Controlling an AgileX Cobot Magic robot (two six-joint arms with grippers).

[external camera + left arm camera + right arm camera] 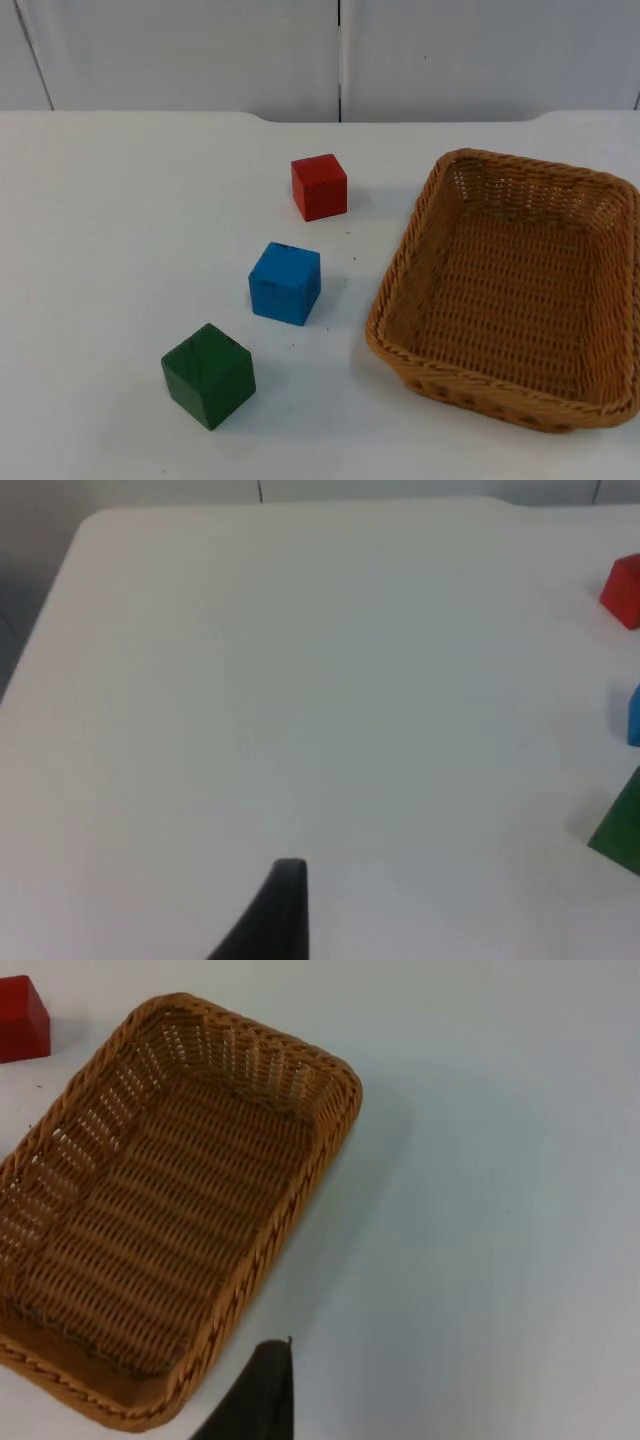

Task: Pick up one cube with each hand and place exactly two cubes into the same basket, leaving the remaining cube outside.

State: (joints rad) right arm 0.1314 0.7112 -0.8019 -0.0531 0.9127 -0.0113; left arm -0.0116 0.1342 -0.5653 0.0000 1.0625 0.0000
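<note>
lying unmarked – three cubes (285,283) beside basket (400,345).

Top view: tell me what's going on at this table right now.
Nothing is being handled yet. Three cubes sit in a diagonal row on the white table: the red cube farthest back, the blue cube in the middle, the green cube nearest. The wicker basket stands to their right with no cube in it. The left wrist view looks over bare table with the cubes at its edge; the right wrist view looks down on the basket. No cube has been picked up.
</note>
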